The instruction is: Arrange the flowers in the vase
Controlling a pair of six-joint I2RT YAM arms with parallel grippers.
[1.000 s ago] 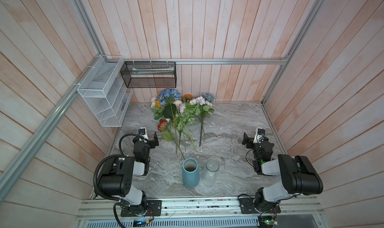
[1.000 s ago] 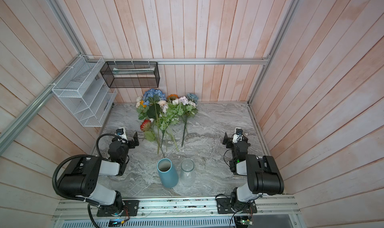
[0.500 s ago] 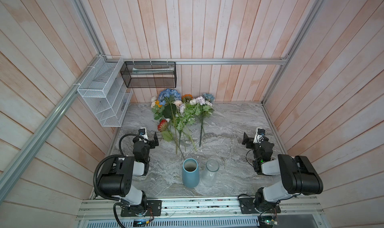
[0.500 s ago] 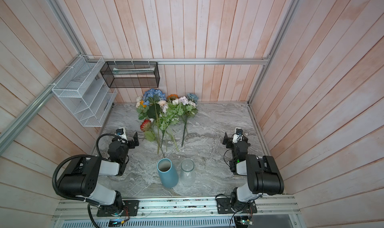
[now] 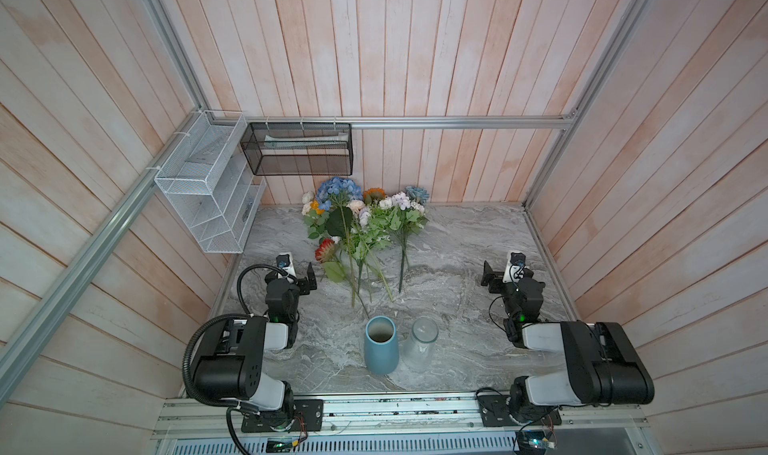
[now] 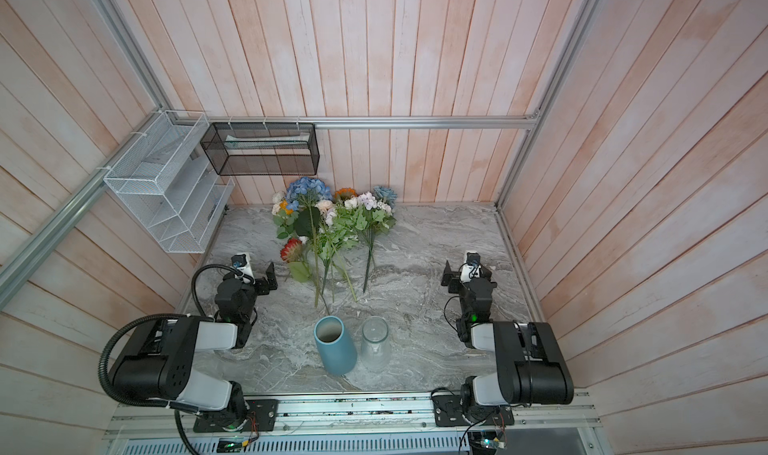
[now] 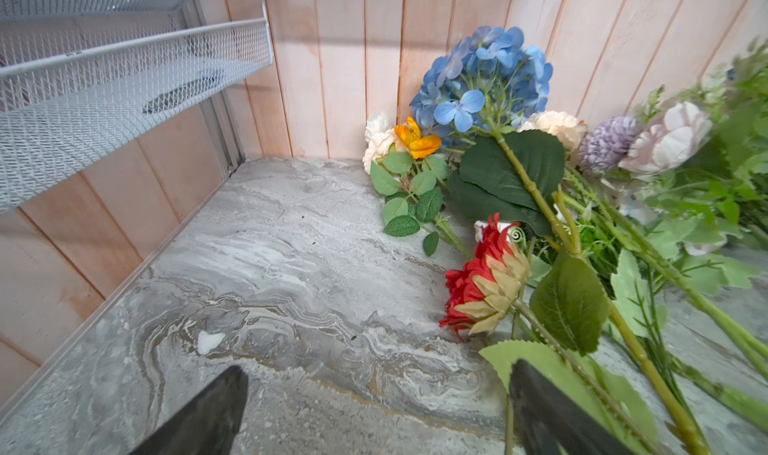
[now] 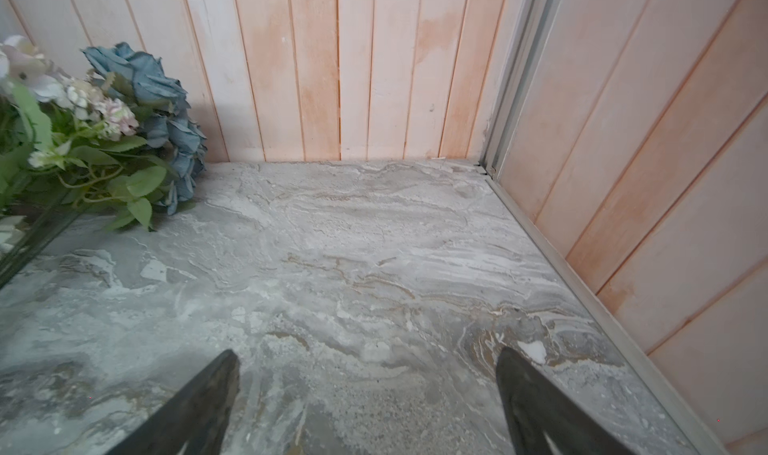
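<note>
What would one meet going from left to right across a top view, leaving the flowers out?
From the left: white rack → left tool → blue vase → glass vase → right tool.

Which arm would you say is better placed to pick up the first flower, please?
Left, I think: the left gripper is open right beside the red bloom and its stem, while the right gripper, also open, faces mostly table, farther from the flowers.
</note>
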